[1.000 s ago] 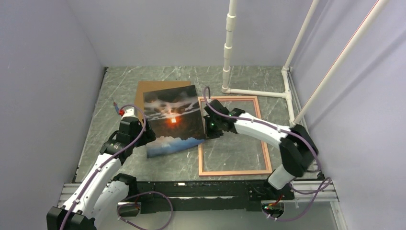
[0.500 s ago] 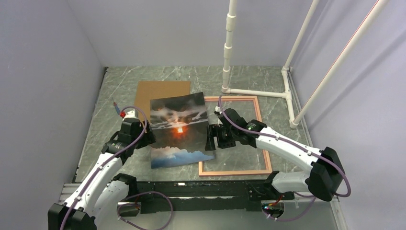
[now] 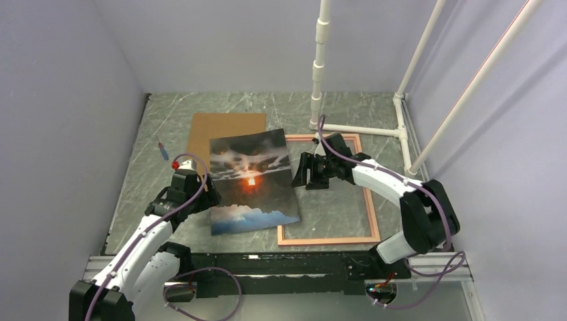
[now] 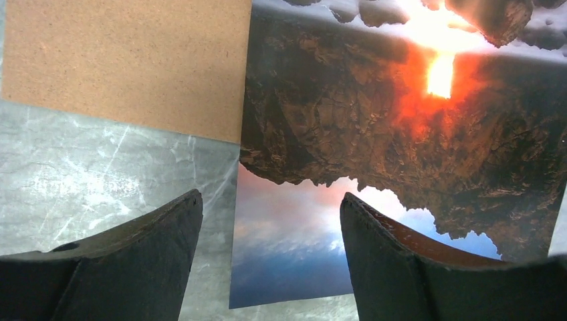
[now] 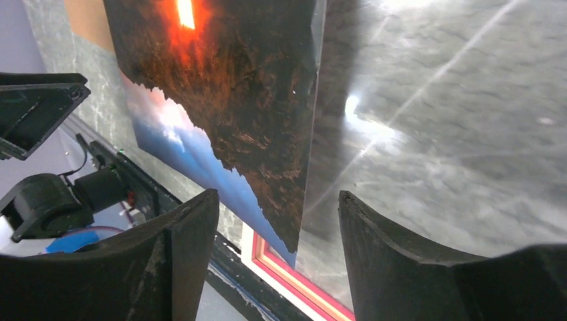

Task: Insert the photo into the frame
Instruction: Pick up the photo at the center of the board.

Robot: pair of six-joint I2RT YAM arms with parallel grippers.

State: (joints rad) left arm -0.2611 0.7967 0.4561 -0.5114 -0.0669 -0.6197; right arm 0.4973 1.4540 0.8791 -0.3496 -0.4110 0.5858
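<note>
While both arms hover low over the bench (image 3: 154, 134), we find the photo (image 3: 253, 182) lying face up, sun glowing at its middle, not yet inside the frame (image 3: 327, 240). Its upper left part covers a corner of the brown board (image 3: 224, 127), and its right side laps over the frame's left rail, the lower right corner reaching a little way into the opening. Most of the frame lies uncovered to the right of the print.

Over on the left, we see the left fingers (image 3: 202, 189) just beside the photo's left edge, spread apart and gripping nothing. From the left wrist, those fingers (image 4: 134, 254) sit wide, and between them we look down on the photo (image 4: 401, 134), with the board (image 4: 127, 60) above and bare bench (image 4: 100, 167) to the side.

On the other side, the right fingers (image 3: 302, 175) hang over the frame's upper left part, just beside the photo's right edge, also parted with nothing between them. Through the right wrist, the fingers (image 5: 180, 267) stand open above the photo (image 5: 234, 87), whose corner crosses the pink rail of the frame (image 5: 287, 281). Whether that edge rests flat or lifts slightly, we cannot tell.
</note>
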